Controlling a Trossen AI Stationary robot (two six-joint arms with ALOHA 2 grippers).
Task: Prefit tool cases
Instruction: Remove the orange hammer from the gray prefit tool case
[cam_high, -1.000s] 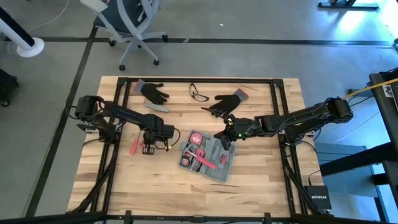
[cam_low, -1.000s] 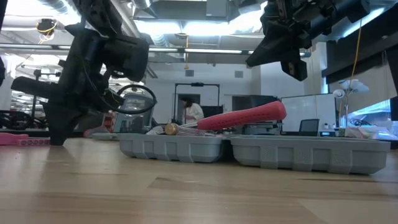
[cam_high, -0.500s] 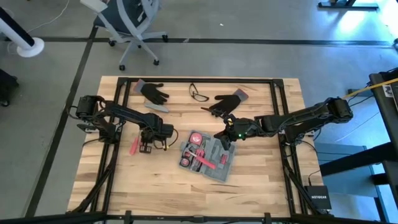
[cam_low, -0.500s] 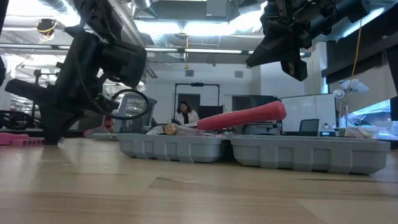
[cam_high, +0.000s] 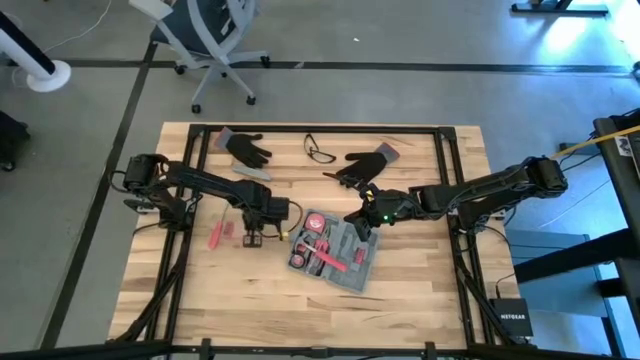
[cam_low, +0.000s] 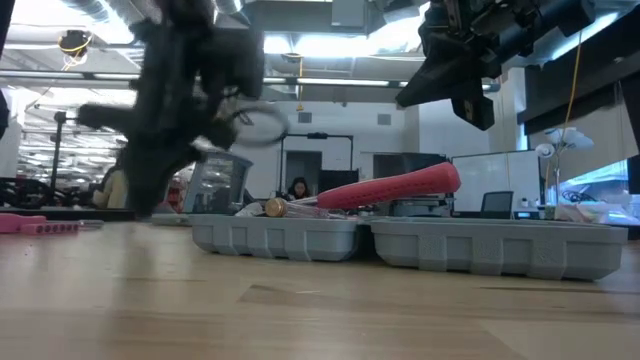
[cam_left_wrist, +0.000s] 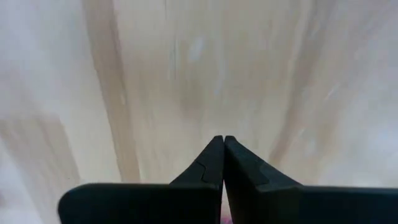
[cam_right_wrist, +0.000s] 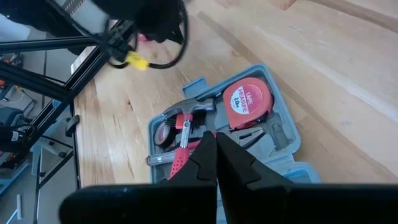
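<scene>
Tool case (cam_high: 333, 252) lay open at frame centre on the bench (cam_high: 400, 290), left pincer (cam_high: 252, 240) pressed together just left of it, right pincer (cam_high: 358, 226) together at its upper right corner.

The left gripper (cam_high: 254, 238) slides across the table (cam_high: 420, 290) toward the open tool case (cam_high: 345, 268), leaving the loose red tool (cam_high: 215, 233) farther behind, fingers pressed together.
</scene>
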